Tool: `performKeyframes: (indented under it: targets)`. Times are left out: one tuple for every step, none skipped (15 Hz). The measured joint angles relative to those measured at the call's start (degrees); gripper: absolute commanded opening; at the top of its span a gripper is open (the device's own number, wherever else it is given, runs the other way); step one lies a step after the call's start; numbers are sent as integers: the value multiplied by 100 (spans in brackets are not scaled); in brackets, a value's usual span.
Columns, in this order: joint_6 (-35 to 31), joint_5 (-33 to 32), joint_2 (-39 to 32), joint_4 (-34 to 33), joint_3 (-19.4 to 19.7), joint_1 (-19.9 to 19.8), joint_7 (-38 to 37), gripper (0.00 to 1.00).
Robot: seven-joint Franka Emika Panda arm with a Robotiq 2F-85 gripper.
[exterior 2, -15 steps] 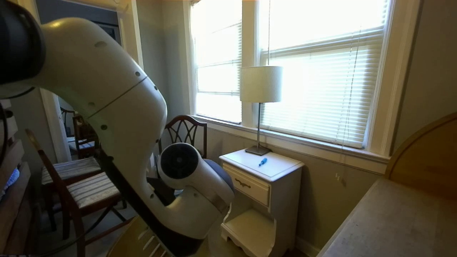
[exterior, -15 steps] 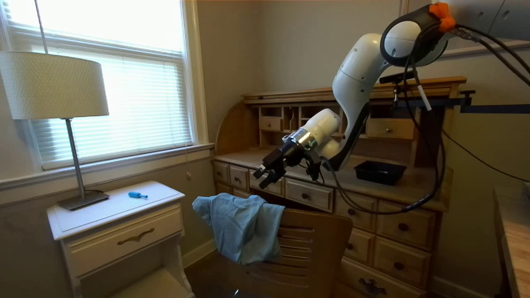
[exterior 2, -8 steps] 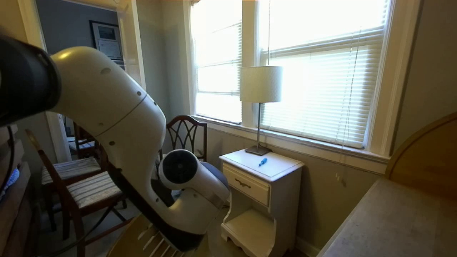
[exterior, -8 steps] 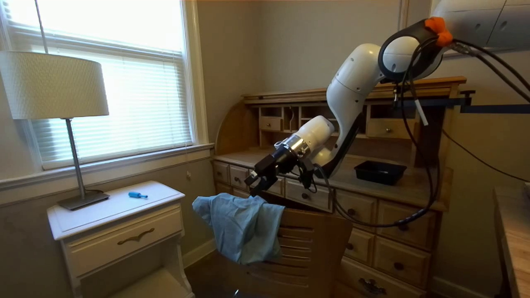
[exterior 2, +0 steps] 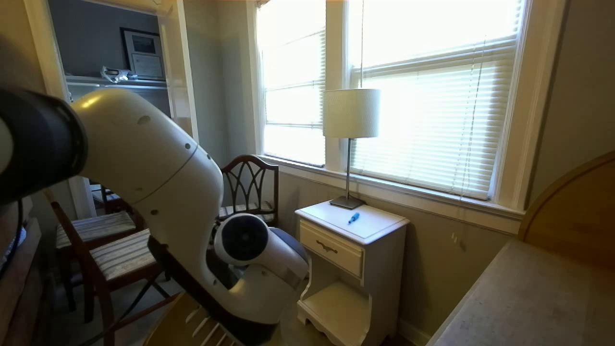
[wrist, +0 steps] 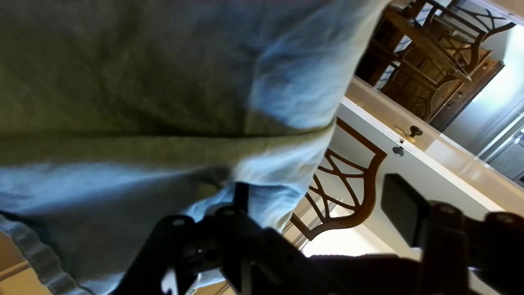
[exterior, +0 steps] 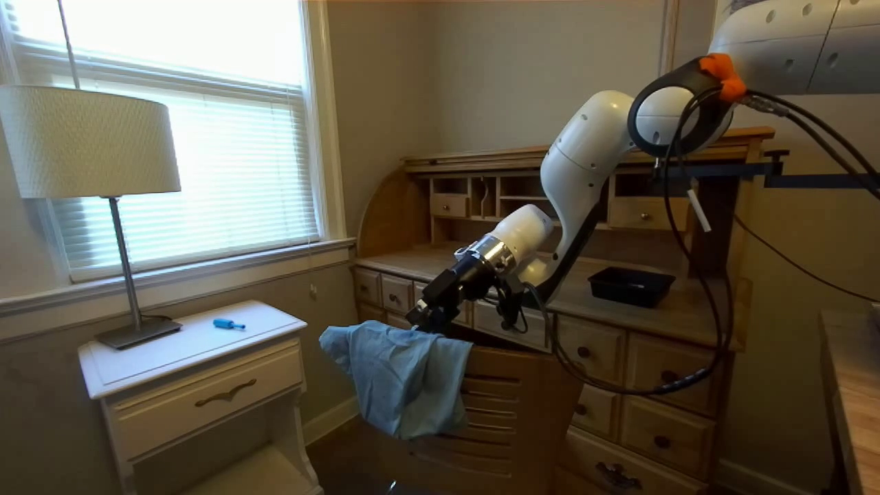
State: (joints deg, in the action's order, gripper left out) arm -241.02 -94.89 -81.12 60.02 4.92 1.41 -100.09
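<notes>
A light blue cloth (exterior: 402, 385) hangs draped over the top of a wooden chair's slatted back (exterior: 519, 412). My gripper (exterior: 425, 322) is just above the cloth's top edge, pointing down and to the left in an exterior view. In the wrist view the gripper (wrist: 323, 205) is open, its two fingers wide apart with nothing held between them. The cloth (wrist: 163, 151) fills the left of the wrist view, and one finger overlaps it there. I cannot tell whether that finger touches it. The gripper is hidden behind the arm (exterior 2: 168, 178) in an exterior view.
A white nightstand (exterior: 199, 344) bears a lamp (exterior: 127, 275) and a small blue tool (exterior: 228, 324). A rolltop desk (exterior: 584, 268) stands behind the arm with a black tray (exterior: 631, 287) on it. Dark wooden chairs (exterior 2: 276, 192) stand by the wall and doorway.
The arm has come down, and my gripper has moved down and slightly left to the cloth's top edge. It has also turned, its fingers now overlapping in an exterior view. The cloth has not moved.
</notes>
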Motion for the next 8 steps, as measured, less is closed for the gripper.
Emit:
performKeyframes:
  targets:
    - [0,-26,-28,-57,10,0,-30,44]
    - [0,-45,-50,-109,21,0,-56,36]
    - [0,-58,-63,-147,35,0,-73,30]
    - [0,-78,-72,-186,47,0,-89,22]
    - [0,-88,-75,-214,60,0,-101,16]
    - [0,-91,-76,-239,71,1,-107,8]
    - [0,-92,-76,-261,83,1,-114,2]
    - [0,-93,-76,-276,95,1,-116,1]
